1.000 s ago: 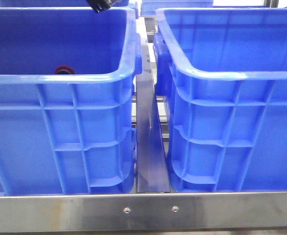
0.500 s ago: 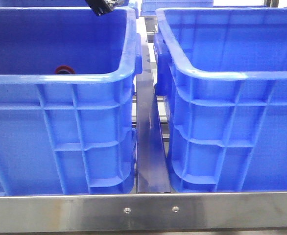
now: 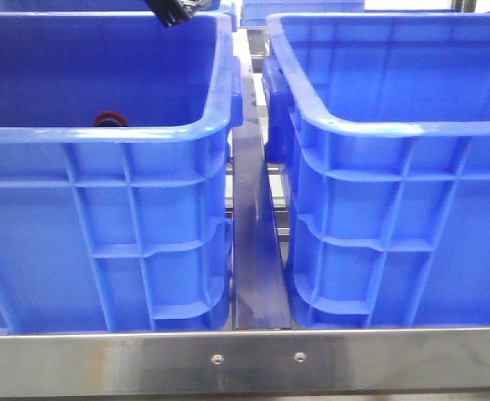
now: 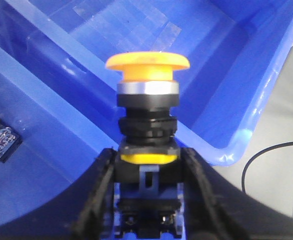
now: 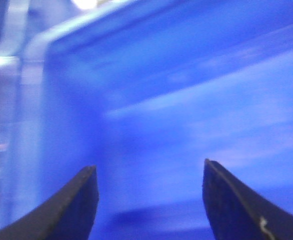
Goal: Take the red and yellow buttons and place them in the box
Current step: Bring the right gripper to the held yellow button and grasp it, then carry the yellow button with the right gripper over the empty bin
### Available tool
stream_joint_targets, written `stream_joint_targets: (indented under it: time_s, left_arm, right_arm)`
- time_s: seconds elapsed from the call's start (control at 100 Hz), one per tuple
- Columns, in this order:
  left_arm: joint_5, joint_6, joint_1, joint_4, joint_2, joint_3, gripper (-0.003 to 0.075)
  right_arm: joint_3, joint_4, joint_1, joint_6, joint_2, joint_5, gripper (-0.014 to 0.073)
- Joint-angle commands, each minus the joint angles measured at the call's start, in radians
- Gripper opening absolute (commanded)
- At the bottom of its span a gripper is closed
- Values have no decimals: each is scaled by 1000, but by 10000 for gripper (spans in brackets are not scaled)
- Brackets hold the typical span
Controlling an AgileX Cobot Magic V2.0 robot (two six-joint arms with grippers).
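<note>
Left gripper (image 4: pixel 147 200): jaws clamped on the yellow button (image 4: pixel 147 75), cap pointing away from the wrist. Right gripper (image 5: pixel 149 200): fingers spread wide, nothing between them.

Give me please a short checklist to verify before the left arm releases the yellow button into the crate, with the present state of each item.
1. Grip on the yellow button: ok. The left gripper is shut on its black body, cap upright.
2. Open crate below the button: ok. The left wrist view shows a blue crate interior behind the cap.
3. Which crate that is: cannot tell. In the front view the gripper tip hangs at the far rim of the left crate.
4. Red button: ok, already lying inside the left crate.
5. Right gripper: ok, open and empty.
6. Drop height: cannot tell.
</note>
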Motion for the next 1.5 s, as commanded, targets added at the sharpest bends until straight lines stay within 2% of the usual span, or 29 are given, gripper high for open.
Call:
stream_joint_targets:
  time_s: [0.0,0.26,0.45,0.78,0.98,1.03,1.16,1.23,1.4,1.45,1.49]
  left_arm:
    - [-50,-1,-8,-48,-26,-28,116]
    - [-50,-1,-8,-48,-26,-28,116]
    - [-50,-1,-8,-48,-26,-28,116]
    - [-50,-1,-8,-48,-26,-28,116]
    - [-50,-1,-8,-48,-26,-28,116]
    - [-50,-1,-8,-48,-26,-28,116]
    - [-50,-1,-8,-48,-26,-28,116]
    - [-50,-1,-8,-48,-26,-28,116]
    - [-47,-1,-8,-48,-26,-28,127]
    - [-47,-1,-8,-48,-26,-28,162]
    - [-47,-1,-8,-48,-26,-28,219]
  right_arm:
    - [-59,186,49,-102,33,-63,487]
    - [-123,671,215,-379,172,-38,487]
    - [-187,841,277,-489,292,36,487]
    - [-296,865,328,-492,492,92,487]
    - [-323,867,328,-493,530,155,486]
    - [-326,868,328,-493,530,149,460]
    - [-326,871,328,-493,530,136,284]
    - [-326,871,328,-493,530,137,221]
    - [-326,871,328,-493,530,149,199]
    - [-326,871,328,-493,530,154,199]
    - [-326,871,328,-493,530,155,199]
